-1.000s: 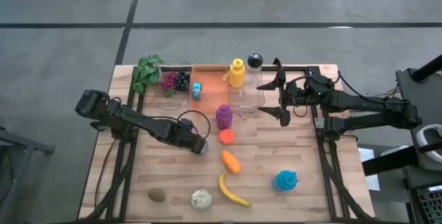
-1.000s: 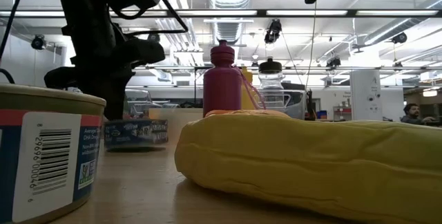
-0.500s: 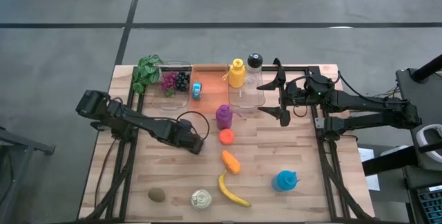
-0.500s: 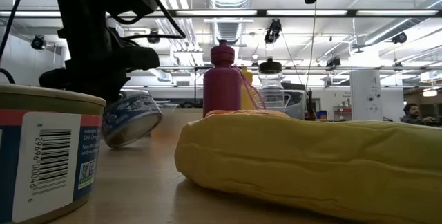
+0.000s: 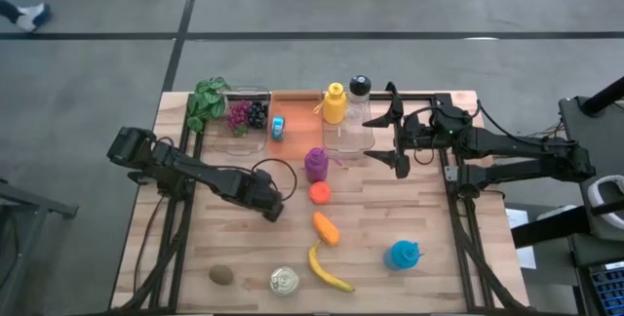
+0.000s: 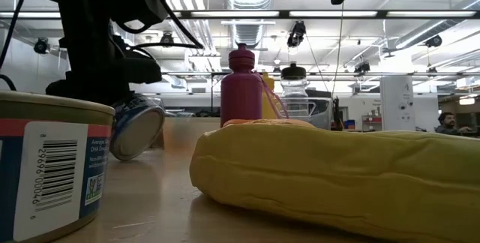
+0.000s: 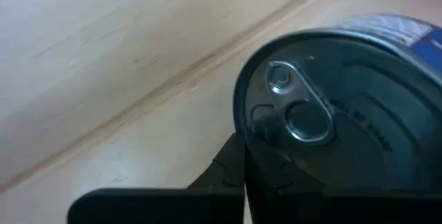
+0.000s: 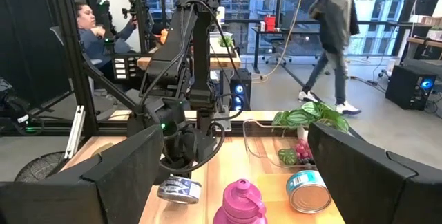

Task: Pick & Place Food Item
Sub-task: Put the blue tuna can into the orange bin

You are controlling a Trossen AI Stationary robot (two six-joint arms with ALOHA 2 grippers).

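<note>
Two arms over the worktop [image 5: 409, 287], and only the left one is busy. Its fingers [image 6: 124, 104] are clamped tight on a tin can [image 6: 136, 127], tilted and lifted just off the wood near the worktop's middle, left of the purple bottle [image 5: 316, 164]. So the pick looks done; the placing is all still to come. Over by the clear bottle [image 5: 360, 111], the right gripper [image 5: 395, 140] waits high, fingers spread wide, holding nothing.
</note>
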